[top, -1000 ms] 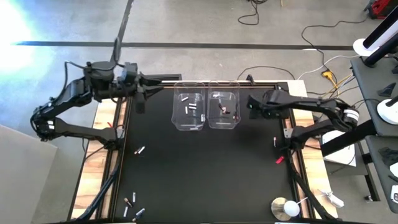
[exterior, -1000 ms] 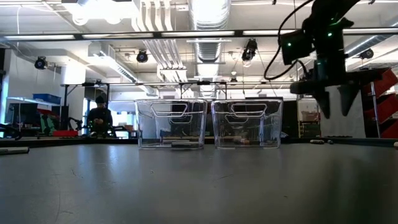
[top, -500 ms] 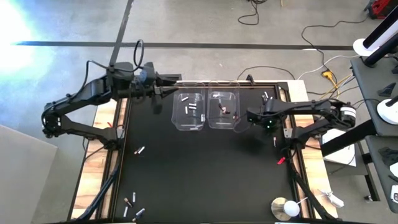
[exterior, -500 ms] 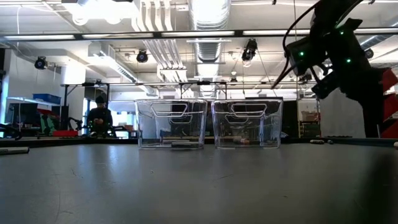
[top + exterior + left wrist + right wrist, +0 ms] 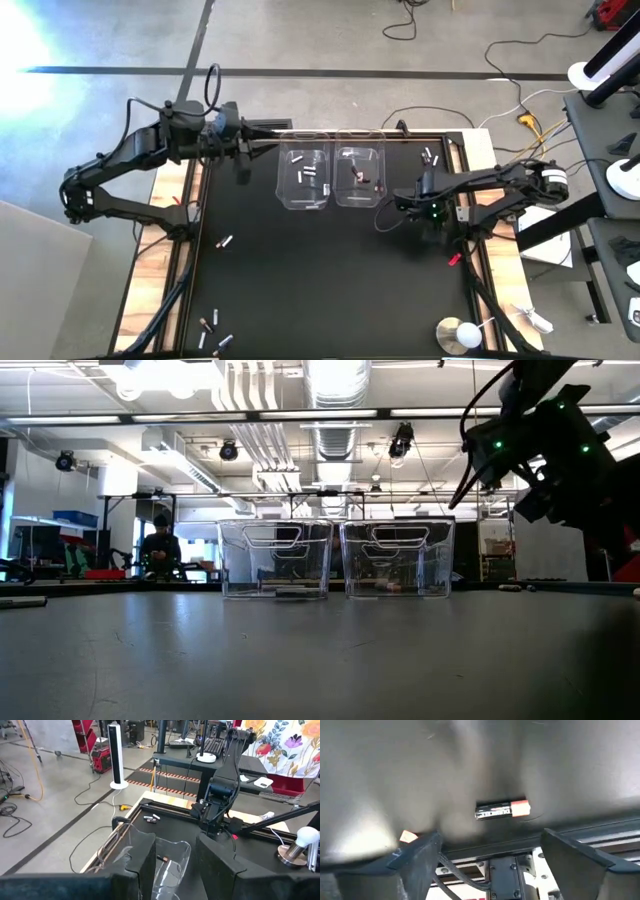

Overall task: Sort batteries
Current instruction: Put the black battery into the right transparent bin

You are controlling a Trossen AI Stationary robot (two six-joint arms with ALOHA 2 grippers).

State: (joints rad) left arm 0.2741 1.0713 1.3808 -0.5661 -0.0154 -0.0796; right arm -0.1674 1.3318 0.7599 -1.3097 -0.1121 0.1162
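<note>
Two clear bins stand at the table's far middle. The left bin holds silvery batteries; the right bin holds dark ones. My right gripper hangs open, pointing down near the table's right rail. A dark battery with a copper end lies flat on the black mat just past its fingertips, untouched. My left gripper stands open and nearly level, high up beside the left bin, with nothing between its fingers.
Loose batteries lie at the mat's left, near-left corner and far right. A red clip and a white-topped disc sit at the right. A person stands far behind the table.
My right gripper has left the right bin's side, gone toward the table's near and right edges and sunk lower, its wrist rolling and tipping downward. My left gripper has shifted a little toward the left bin.
</note>
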